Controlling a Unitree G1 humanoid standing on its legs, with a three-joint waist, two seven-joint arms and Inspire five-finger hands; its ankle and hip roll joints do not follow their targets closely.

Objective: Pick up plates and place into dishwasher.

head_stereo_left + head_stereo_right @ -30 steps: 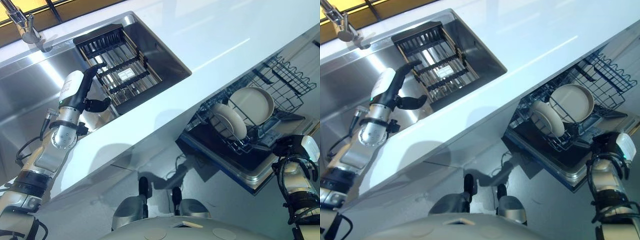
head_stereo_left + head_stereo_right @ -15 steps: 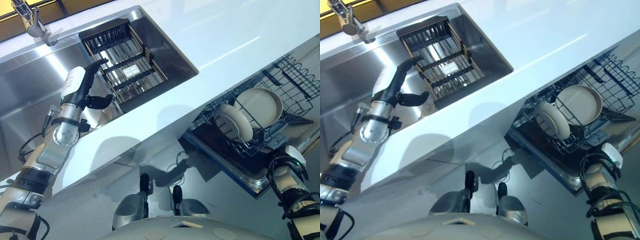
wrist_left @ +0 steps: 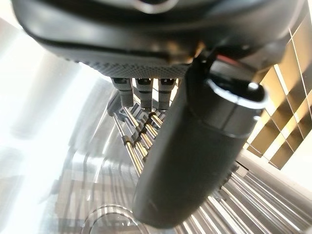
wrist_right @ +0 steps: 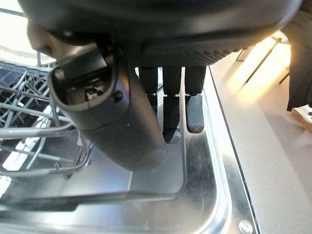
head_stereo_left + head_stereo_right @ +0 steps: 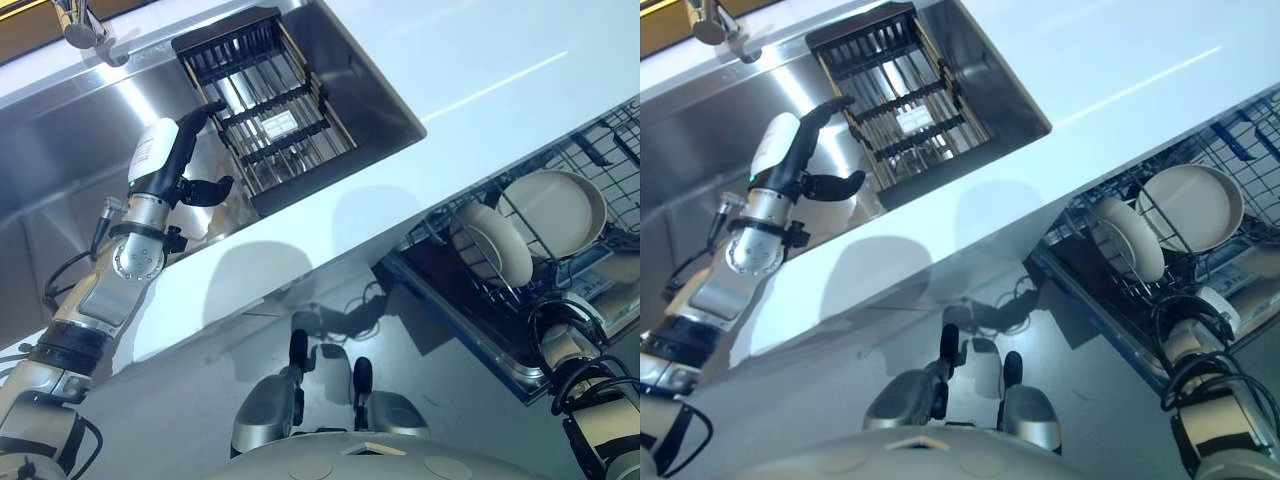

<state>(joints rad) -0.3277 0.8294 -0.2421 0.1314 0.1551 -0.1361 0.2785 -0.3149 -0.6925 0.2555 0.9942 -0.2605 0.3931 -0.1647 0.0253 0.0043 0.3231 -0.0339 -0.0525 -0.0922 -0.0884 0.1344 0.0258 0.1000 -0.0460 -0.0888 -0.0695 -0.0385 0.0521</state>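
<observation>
Two cream plates stand on edge in the dishwasher's wire rack (image 5: pixel 606 148), a smaller one (image 5: pixel 497 247) in front of a wider one (image 5: pixel 556 203). My right hand (image 5: pixel 1207 308) hangs below that rack by the open dishwasher door (image 4: pixel 204 161), fingers (image 4: pixel 170 109) straight and holding nothing. My left hand (image 5: pixel 167 165) is inside the steel sink (image 5: pixel 60 160), fingers straight and thumb spread. It points at a dark dish rack (image 5: pixel 268 118) whose bars (image 3: pixel 139 146) lie just past the fingertips. I see no plate in that dish rack.
A white counter (image 5: pixel 450 100) runs between the sink and the dishwasher. A faucet (image 5: pixel 85 25) stands at the sink's far corner. The dishwasher door's metal lip (image 4: pixel 222 195) lies under my right hand, with grey floor (image 4: pixel 273 161) beside it.
The camera has shifted, sliding the whole scene across the views. My right hand has sunk lower, away from the dishwasher rack. The left hand stays raised by the dish rack.
</observation>
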